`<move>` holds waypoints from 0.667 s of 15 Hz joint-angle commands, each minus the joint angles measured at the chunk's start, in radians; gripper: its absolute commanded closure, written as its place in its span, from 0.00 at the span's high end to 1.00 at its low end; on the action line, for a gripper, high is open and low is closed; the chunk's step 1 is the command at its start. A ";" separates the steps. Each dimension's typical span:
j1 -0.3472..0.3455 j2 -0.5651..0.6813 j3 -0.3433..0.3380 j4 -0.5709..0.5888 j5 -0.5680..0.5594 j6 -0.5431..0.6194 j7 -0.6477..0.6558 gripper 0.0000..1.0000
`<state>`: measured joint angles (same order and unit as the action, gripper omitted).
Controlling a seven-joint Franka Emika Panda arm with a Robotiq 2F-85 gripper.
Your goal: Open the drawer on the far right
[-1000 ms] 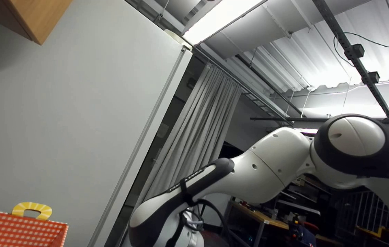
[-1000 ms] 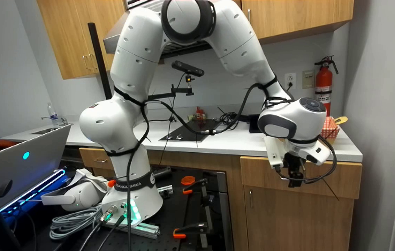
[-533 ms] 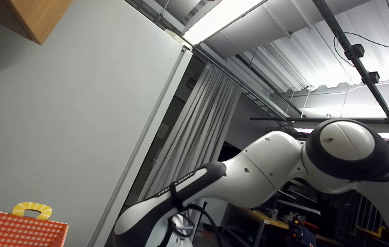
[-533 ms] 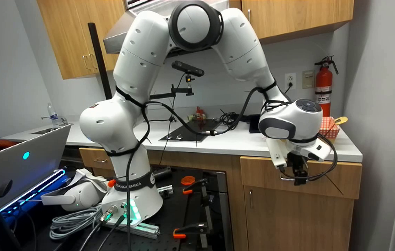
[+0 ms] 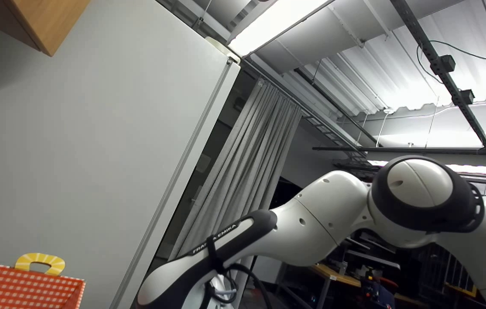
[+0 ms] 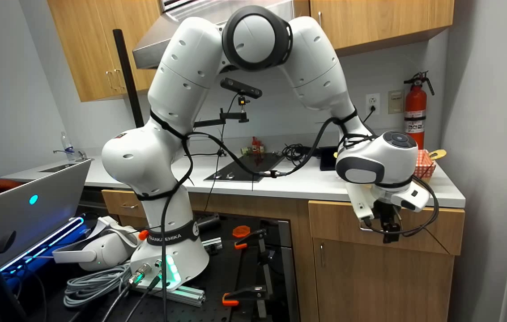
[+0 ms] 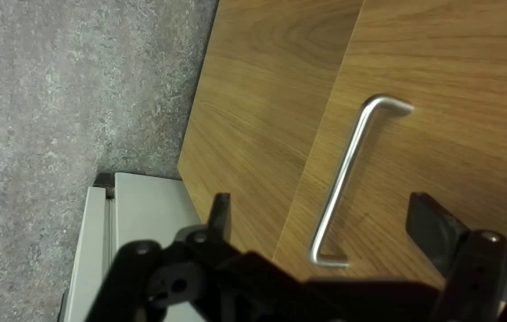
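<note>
The wooden drawer on the far right sits slightly open under the white counter. Its front fills the right of the wrist view. Its silver bar handle slants across the wrist view; only a bit of the handle shows in an exterior view. My gripper is open and empty, its fingers wide apart. In the wrist view the handle's lower end lies between the two fingers, which do not touch it. In an exterior view the gripper is a dark shape before the drawer front, its fingertips showing against the wood. Another exterior view cuts it off.
Below the drawer is a cupboard door with an upright handle. The white counter edge runs above. A red checkered basket and a fire extinguisher stand above. A grey wall bounds the right side.
The arm's elbow has come down and to the right in the exterior view with the drawer. The gripper has shifted slightly right along the drawer front. The drawer has not moved.
</note>
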<state>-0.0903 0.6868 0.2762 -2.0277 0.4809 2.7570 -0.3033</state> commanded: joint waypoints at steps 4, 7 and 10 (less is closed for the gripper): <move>-0.017 0.065 -0.009 0.059 -0.064 0.018 0.047 1.00; -0.022 0.085 -0.011 0.075 -0.071 0.019 0.055 1.00; -0.035 0.103 -0.003 0.092 -0.071 0.010 0.057 1.00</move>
<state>-0.1090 0.7541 0.2618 -1.9751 0.4402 2.7570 -0.2767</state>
